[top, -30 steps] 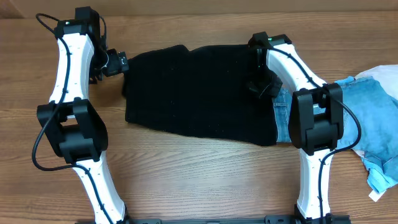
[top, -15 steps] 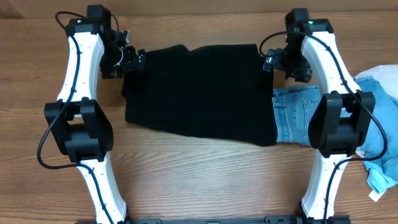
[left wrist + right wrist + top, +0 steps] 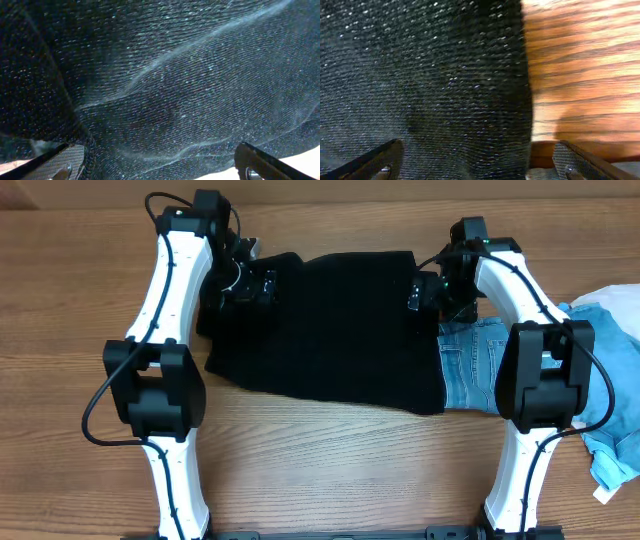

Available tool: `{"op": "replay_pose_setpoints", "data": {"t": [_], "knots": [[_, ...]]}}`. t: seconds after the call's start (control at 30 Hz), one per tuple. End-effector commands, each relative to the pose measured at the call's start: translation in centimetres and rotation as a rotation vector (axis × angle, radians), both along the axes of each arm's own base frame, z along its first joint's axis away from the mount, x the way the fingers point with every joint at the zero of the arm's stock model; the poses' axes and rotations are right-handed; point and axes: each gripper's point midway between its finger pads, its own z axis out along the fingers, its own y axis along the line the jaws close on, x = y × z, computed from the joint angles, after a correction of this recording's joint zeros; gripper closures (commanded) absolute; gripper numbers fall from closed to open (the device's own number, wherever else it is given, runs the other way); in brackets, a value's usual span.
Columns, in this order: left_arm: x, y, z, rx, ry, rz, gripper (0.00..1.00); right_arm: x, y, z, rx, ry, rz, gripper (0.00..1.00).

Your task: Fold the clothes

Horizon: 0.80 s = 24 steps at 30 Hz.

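The left gripper (image 3: 258, 283) and right gripper (image 3: 417, 292) were both spread open over the far corners of the black knit garment (image 3: 330, 335), whose long axis ran between them.

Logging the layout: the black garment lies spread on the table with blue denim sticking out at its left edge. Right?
Not quite. The overhead view shows the denim sticking out at the black garment's right edge, on the robot's right side, not the left.

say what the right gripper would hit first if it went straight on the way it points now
Most likely the black knit garment: its edge lies straight ahead between the open fingers of the right gripper, wooden table just beside. Depth is unclear.
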Motion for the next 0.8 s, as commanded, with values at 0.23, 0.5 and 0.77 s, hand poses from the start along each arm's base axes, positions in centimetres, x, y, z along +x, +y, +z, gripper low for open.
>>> {"op": "replay_pose_setpoints", "data": {"t": [0.23, 0.5, 0.77], "knots": [[1.0, 4.6, -1.3, 0.256, -0.004, 0.214, 0.00, -1.7, 2.0, -1.8, 0.101, 0.021, 0.030, 0.02], [0.6, 12.4, -1.3, 0.332, 0.032, 0.412, 0.02, -1.7, 7.7, -1.5, 0.123, -0.021, 0.133, 0.08], [0.3, 15.0, -1.2, 0.172, 0.051, 0.413, 0.01, -1.0, 5.9, -1.7, -0.026, -0.024, 0.020, 0.00]]}}
